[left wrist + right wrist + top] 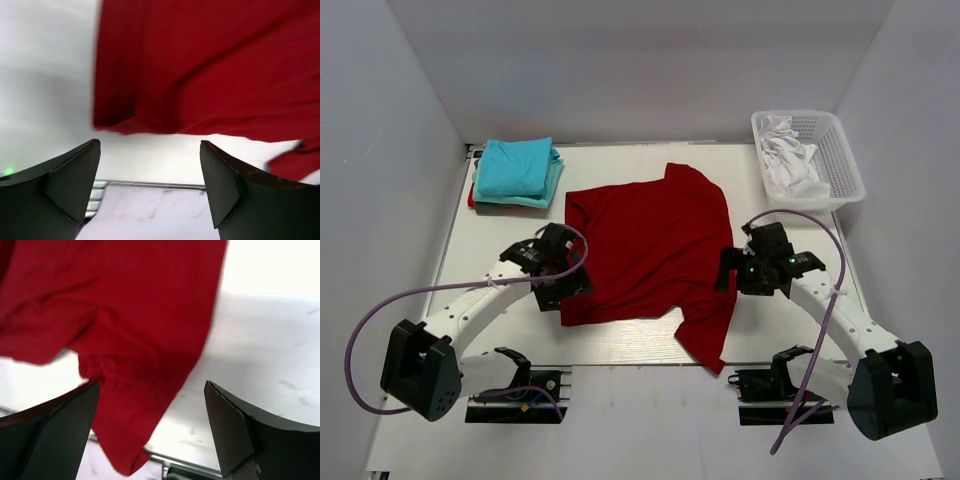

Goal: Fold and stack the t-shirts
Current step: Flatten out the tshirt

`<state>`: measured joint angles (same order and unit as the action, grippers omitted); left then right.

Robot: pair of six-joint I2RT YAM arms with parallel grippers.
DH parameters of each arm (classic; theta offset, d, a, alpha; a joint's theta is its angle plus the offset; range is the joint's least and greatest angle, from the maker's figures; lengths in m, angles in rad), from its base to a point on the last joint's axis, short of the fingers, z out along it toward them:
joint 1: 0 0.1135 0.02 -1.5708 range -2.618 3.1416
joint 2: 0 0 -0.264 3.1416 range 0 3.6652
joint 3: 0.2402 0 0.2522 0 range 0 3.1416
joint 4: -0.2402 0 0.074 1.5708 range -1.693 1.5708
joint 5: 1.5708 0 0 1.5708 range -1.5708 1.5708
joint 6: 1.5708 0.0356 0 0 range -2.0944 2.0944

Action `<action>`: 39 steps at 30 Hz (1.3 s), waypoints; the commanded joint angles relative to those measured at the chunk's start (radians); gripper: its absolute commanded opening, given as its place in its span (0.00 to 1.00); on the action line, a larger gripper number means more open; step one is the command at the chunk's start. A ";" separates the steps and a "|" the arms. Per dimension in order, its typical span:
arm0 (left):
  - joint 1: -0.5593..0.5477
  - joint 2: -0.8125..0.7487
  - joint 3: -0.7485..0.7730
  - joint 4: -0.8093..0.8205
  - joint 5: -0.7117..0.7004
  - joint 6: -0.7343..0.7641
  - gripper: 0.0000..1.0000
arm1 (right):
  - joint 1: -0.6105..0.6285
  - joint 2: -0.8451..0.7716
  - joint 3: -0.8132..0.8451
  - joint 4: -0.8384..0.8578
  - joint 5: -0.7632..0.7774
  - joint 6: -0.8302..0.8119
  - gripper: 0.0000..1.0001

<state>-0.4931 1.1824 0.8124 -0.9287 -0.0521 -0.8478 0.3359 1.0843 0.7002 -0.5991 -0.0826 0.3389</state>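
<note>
Jaws gape empty at either side of red t-shirt (645,245).

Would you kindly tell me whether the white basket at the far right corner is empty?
No, a bundle of white cloth lies inside the white basket.

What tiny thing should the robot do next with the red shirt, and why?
Probably lower both grippers and pinch the red t-shirt by its side edges to start a fold: it lies spread out, and the left gripper and right gripper hover open beside it, holding nothing.
</note>
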 commanded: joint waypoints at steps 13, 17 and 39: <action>-0.002 0.085 -0.096 0.189 -0.009 -0.025 0.42 | 0.106 0.052 -0.119 0.024 -0.123 0.137 0.88; 0.008 0.184 -0.033 0.226 -0.086 -0.037 0.00 | 0.101 0.205 -0.088 0.061 -0.056 0.228 0.58; 0.048 0.534 0.511 0.203 -0.284 0.127 0.00 | 0.003 0.595 0.450 -0.099 0.279 0.158 0.07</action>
<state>-0.4648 1.7004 1.2678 -0.6811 -0.2985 -0.7555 0.3676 1.6333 1.0779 -0.6666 0.1429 0.5297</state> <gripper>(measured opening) 0.021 0.063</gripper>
